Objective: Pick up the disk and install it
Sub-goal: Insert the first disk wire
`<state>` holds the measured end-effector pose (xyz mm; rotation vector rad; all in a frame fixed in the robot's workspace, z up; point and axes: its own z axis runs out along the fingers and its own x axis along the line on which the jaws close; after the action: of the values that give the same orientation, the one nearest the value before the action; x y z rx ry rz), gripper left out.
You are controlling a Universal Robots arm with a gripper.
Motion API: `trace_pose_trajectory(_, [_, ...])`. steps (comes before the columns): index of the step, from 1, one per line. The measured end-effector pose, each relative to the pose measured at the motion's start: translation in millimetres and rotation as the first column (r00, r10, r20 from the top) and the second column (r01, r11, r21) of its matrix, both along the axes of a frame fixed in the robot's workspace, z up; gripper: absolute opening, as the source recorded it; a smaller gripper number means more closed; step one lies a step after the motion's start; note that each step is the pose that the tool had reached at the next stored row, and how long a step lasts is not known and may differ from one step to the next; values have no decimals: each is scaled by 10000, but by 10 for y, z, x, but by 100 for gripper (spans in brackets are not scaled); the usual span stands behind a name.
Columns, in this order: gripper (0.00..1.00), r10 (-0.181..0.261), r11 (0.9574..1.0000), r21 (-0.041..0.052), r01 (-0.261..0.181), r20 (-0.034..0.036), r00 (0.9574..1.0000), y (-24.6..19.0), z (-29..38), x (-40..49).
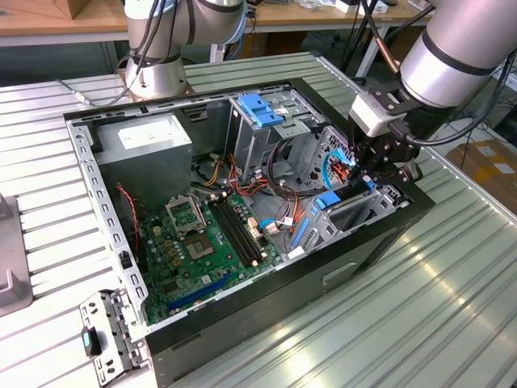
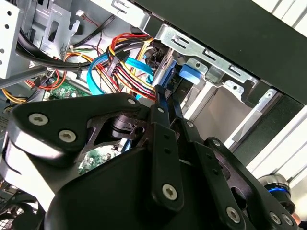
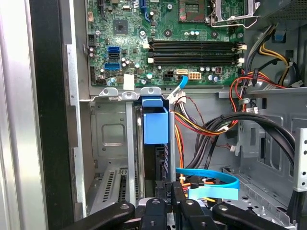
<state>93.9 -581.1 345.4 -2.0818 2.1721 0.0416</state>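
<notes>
The disk (image 1: 329, 200), a dark drive in a bright blue carrier, stands on edge in the grey metal bay at the front corner of the open computer case (image 1: 380, 234), on the exterior view's right. In the first wrist view its blue end (image 3: 156, 125) points toward the motherboard, with the dark body running back between my fingers. My gripper (image 1: 365, 176) sits over the bay's outer end, and its thin fingertips (image 3: 171, 189) are closed against the drive's edge. In the second wrist view the fingers (image 2: 162, 103) reach down beside the blue carrier (image 2: 188, 73).
Red, yellow and black cable bundles (image 3: 206, 129) and a flat blue cable (image 3: 207, 179) crowd the space beside the bay. The green motherboard (image 1: 202, 242), a grey power supply box (image 1: 149, 137) and a light-blue latch on a metal cage (image 1: 262, 109) fill the case. A loose bracket (image 1: 105, 339) lies outside.
</notes>
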Motion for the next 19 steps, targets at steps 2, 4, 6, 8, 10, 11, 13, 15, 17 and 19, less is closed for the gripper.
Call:
trace_pose_trajectory(2, [17,0,10000,2,0,0,10000,0,1,0])
trace_pose_trajectory(4, [17,0,10000,2,0,0,10000,0,5,0])
trace_pose_trajectory(6, [17,0,10000,1,0,0,10000,0,8,0])
trace_pose_trajectory(8, [17,0,10000,0,0,0,10000,-16,9,0])
trace_pose_trajectory(10, [17,0,10000,1,0,0,10000,-33,8,0])
trace_pose_trajectory(11, [17,0,10000,1,0,0,10000,-33,8,0])
trace_pose_trajectory(13, [17,0,10000,1,0,-3,10000,-33,6,1])
trace_pose_trajectory(15, [17,0,10000,5,0,-8,10000,-32,0,2])
trace_pose_trajectory(17, [17,0,10000,7,0,-11,10000,-27,-4,3])
trace_pose_trajectory(19, [17,0,10000,5,0,-15,10000,-26,-6,3])
